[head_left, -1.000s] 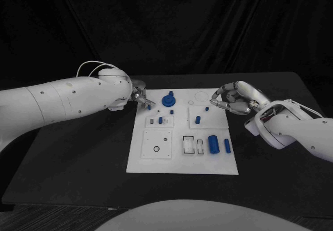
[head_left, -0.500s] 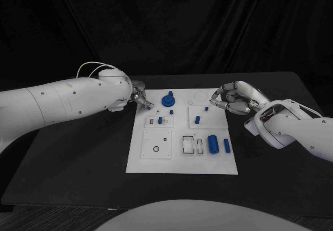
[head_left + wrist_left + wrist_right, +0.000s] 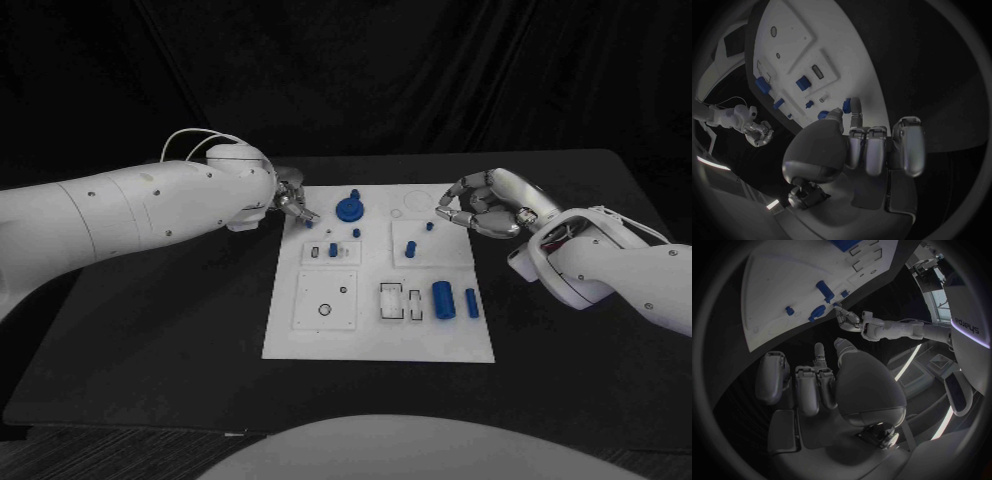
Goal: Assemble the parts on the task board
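The white task board (image 3: pixel 382 340) lies in the middle of the black table. My left hand (image 3: pixel 286 203) hovers at the board's far left corner and pinches a small blue peg (image 3: pixel 309 224) between thumb and a fingertip; the left wrist view shows the peg (image 3: pixel 856 106) at the tips of that hand (image 3: pixel 873 150). My right hand (image 3: pixel 483 205) sits off the board's far right corner, its fingers curled in around nothing (image 3: pixel 817 385). On the board stand a blue round knob (image 3: pixel 349 209), several small blue pegs (image 3: pixel 411 249) and two blue cylinders (image 3: pixel 444 299).
The board carries raised white plates with slots and holes (image 3: pixel 326 300). Black tabletop surrounds the board on all sides (image 3: pixel 159 330). A white cable loops over my left wrist (image 3: pixel 195 140).
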Robot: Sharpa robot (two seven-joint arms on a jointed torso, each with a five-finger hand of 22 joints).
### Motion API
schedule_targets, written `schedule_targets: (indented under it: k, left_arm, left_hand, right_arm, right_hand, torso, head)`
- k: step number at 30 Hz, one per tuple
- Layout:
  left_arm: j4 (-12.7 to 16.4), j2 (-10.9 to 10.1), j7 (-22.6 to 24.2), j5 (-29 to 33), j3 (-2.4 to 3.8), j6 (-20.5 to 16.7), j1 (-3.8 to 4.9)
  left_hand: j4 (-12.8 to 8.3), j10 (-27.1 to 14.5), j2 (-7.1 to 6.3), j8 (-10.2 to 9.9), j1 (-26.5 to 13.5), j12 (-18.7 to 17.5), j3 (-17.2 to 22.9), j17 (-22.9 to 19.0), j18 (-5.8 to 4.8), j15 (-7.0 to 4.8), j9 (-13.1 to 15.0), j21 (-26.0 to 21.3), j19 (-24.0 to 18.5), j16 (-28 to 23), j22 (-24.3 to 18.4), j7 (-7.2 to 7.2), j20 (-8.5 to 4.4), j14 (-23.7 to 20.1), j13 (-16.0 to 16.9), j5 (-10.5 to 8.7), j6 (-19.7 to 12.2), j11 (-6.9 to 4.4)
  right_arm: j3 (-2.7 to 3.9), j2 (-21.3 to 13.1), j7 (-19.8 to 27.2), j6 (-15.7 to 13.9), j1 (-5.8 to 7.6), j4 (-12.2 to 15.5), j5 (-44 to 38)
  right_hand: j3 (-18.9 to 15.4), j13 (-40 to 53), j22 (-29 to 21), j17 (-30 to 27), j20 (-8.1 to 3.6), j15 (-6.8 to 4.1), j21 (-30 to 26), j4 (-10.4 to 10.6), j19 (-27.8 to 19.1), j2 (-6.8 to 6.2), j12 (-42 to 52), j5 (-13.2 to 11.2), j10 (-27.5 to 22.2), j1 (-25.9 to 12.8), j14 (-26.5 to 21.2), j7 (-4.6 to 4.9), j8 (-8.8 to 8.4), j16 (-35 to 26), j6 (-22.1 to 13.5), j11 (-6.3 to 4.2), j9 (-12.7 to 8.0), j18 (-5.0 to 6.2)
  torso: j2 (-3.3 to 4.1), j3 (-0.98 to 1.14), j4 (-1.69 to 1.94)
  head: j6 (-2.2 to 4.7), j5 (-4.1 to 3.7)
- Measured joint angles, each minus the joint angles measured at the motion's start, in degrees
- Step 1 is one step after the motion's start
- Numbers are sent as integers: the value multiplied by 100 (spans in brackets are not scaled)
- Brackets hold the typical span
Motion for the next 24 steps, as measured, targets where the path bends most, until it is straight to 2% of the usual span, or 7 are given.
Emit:
schedule_targets:
  k: [9, 11, 14, 17, 19, 21, 24]
  left_arm:
    - [-21, 11, 18, 14, 1, -10, -29]
    - [-24, 11, 20, 28, 1, -10, -33]
    - [-26, 13, 23, 48, 1, -11, -35]
    - [-27, 14, 25, 66, 1, -11, -37]
    - [-27, 14, 25, 76, 2, -11, -38]
    - [-27, 14, 26, 85, 2, -12, -39]
    - [-26, 13, 26, 94, 2, -14, -41]
  left_hand:
    - [-110, 0, -67, -105, 159, 0, 111, 0, -1, 0, 16, 0, 0, 0, 0, -1, 0, 0, 0, 625, 0, 0]
    - [-112, 0, -68, -106, 237, 0, 115, 0, 0, 0, 61, 0, 0, 0, 0, -1, 0, 0, 0, 625, 0, -1]
    - [-180, 0, -157, -150, 330, 0, 673, 0, -1, 0, 66, 0, 0, 0, 0, 0, -1, 0, 0, 347, 1, -1]
    - [-179, 0, -209, -150, 381, 0, 674, 0, 0, 0, 96, 0, 0, 0, 0, 0, 0, 0, 0, 347, 2, -1]
    - [-197, 0, -210, -238, 382, 0, 1013, 0, 0, 0, 135, 0, 0, 0, 0, 2, -1, 0, 0, 347, 2, -1]
    - [-181, 0, -244, -238, 407, 0, 1036, 0, -1, 0, 136, 0, 0, 0, 0, 30, -1, 0, 0, 347, 30, -1]
    - [-218, 0, -416, -239, 340, 0, 1443, 0, -1, 0, 147, 0, 0, 0, 0, 30, -1, 0, 0, 346, 32, -1]
  right_arm:
    - [0, 3, -8, 14, 0, -4, 0]
    - [0, 4, -11, 17, 0, -5, 0]
    - [0, 6, -15, 22, 0, -6, 0]
    - [0, 8, -18, 27, 0, -7, 0]
    - [0, 11, -20, 30, 0, -8, 0]
    - [0, 14, -22, 32, -1, -9, 0]
    - [0, 17, -24, 36, -1, -11, 0]
  right_hand:
    - [0, 0, 0, 0, 0, 0, 0, 0, 0, 0, 0, 0, 0, 0, 0, 0, 0, 0, 0, 0, 0, 0]
    - [0, 0, 0, 0, 0, 0, 0, 0, 0, 0, 0, 0, 0, 0, 0, 0, 0, 0, 0, 0, 0, 0]
    - [0, 0, 0, 0, 0, 0, 0, 0, 0, 0, 0, 0, 0, 0, 0, 0, 0, 0, 0, 0, 0, 0]
    - [0, 0, 0, 0, 0, 0, 0, 0, 0, 0, 0, 0, 0, 0, 0, 0, 0, 0, 0, 0, 0, 0]
    - [0, 0, 0, 0, 0, 0, 0, 0, 0, 0, 0, 0, 0, 0, 0, 0, 0, 0, 0, 0, 0, 0]
    - [0, 0, 0, 0, 0, 0, 0, 0, 0, 0, 0, 0, 0, 0, 0, 0, 0, 0, 0, 0, 0, 0]
    - [0, 0, 0, 0, 0, 0, 0, 0, 0, 0, 0, 0, 0, 0, 0, 0, 0, 0, 0, 0, 0, 0]
  torso:
    - [1, 1, 2]
    - [1, 1, 1]
    - [1, 1, 1]
    - [1, 1, 1]
    - [1, 1, 1]
    - [1, 1, 1]
    - [1, 1, 1]
  head:
    - [0, -4]
    - [0, -4]
    - [0, -4]
    - [0, 0]
    - [0, 6]
    - [0, 7]
    - [0, 7]
